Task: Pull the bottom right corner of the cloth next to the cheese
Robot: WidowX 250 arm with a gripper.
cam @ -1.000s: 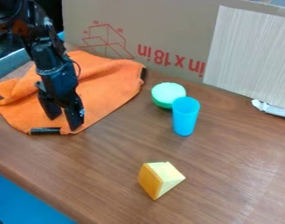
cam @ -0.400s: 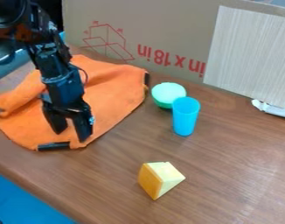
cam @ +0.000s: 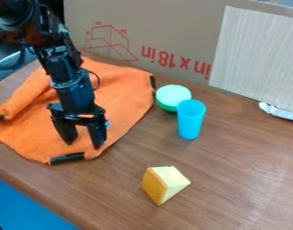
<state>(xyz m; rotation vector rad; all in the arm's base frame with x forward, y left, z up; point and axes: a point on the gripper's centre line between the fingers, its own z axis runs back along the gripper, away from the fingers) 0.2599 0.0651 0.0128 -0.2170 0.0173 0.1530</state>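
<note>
The gripper point(cam: 83, 143) hangs at the left, its two fingers spread apart and their tips down on the orange cloth point(cam: 126, 92), close to its bottom right corner. Whether any cloth is pinched or pressed under the tips I cannot tell. Beside that corner a black clip point(cam: 67, 157) sits on the cloth's lower edge. The cheese point(cam: 164, 184), a yellow and orange wedge, stands on the table to the lower right of the corner, apart from the cloth.
A green-white round object point(cam: 173, 97) rests just right of the cloth, with a blue cup point(cam: 190, 119) beside it. Behind stands a cardboard box point(cam: 167, 31). The brown table's point(cam: 46, 191) front edge runs along the lower left, with blue below it.
The gripper has moved right and toward the front edge. The cloth's near corner and its black clip have shifted the same way, closer to the cheese, which has stayed still.
</note>
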